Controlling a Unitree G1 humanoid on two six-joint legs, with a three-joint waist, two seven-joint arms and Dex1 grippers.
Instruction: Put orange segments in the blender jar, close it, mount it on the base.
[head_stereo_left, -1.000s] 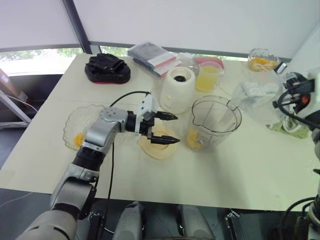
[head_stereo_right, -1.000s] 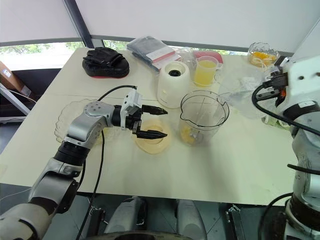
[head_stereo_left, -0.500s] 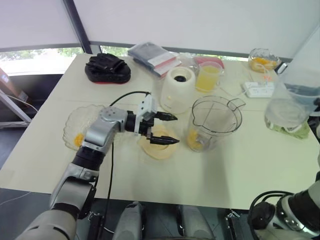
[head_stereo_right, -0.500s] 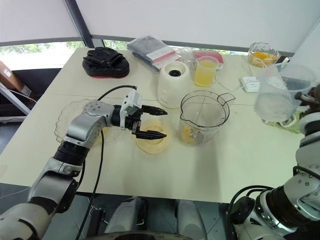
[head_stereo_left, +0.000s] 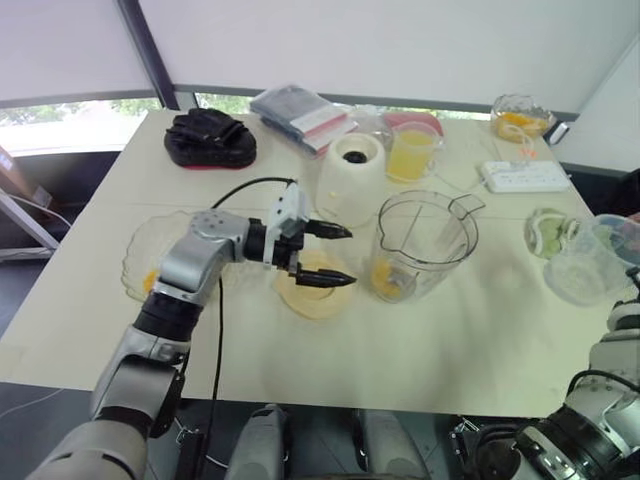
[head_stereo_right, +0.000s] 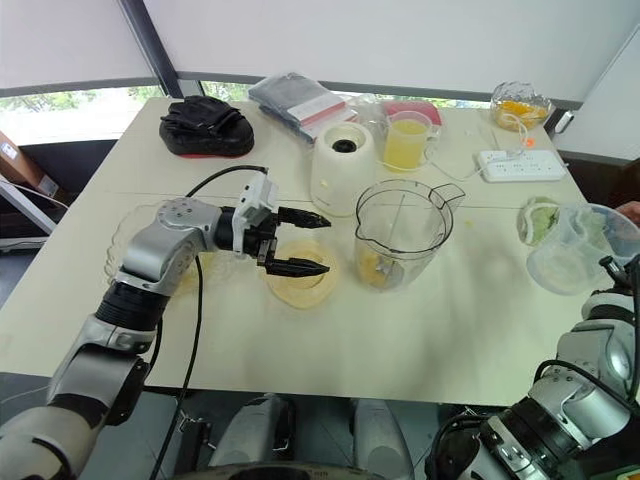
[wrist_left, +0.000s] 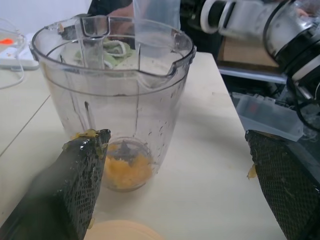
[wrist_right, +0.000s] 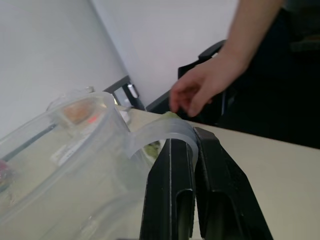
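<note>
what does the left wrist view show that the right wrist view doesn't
Left wrist view, not the right: the blender jar with orange pulp at its bottom, between the fingers of the open left gripper. Right wrist view, not the left: the right gripper shut on the handle of a clear pitcher, and a person's hand beyond. Both: the pale table, and probably that pitcher, behind the jar in the left wrist view.

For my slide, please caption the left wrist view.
Open left gripper facing the blender jar, orange segments at its bottom.
</note>
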